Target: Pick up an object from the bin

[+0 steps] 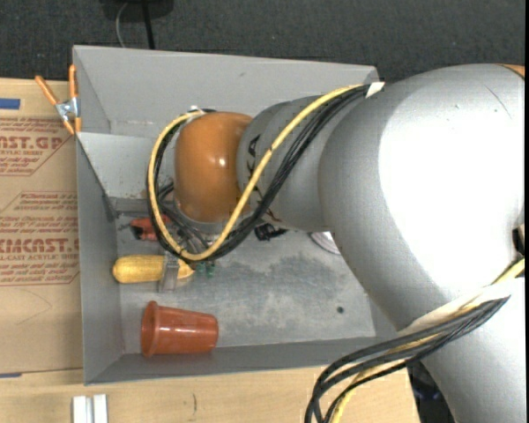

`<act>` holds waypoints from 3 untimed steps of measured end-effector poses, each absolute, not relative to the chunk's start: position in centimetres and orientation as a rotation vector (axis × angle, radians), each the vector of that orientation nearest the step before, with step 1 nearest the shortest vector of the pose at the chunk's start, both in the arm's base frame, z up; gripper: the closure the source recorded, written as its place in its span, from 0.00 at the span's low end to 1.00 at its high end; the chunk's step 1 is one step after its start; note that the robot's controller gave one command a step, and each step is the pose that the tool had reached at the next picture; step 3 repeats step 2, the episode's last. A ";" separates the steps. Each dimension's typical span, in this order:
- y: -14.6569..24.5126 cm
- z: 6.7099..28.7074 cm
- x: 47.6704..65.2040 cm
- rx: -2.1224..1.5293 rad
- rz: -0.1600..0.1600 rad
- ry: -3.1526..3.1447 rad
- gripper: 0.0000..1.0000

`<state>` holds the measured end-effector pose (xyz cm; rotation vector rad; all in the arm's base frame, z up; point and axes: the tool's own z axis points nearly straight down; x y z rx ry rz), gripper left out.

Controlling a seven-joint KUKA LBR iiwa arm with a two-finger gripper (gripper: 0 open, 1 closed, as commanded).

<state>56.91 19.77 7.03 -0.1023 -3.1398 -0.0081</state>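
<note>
My gripper (181, 236) reaches down into the left part of the bin, mostly hidden under the arm's orange dome and cable loops. Its lower end sits right beside the right end of a yellow oblong thing (138, 270) that lies on the bin floor near the left wall. Whether it touches that thing I cannot tell. A red-orange plastic cup (178, 329) lies on its side near the front left corner, a little below the gripper. A small red item (143, 228) rests just left of the gripper, against the left wall.
The big grey arm covers the right half of the bin. A bit of something white (328, 241) peeks out beneath it. Bare bin floor lies between the cup and the arm.
</note>
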 end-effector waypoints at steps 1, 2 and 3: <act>18.6 7.0 57.4 -0.213 -0.014 -3.129 1.00; 18.6 7.0 57.4 -0.214 -0.015 -3.129 1.00; 18.6 7.0 57.4 -0.214 -0.015 -3.129 1.00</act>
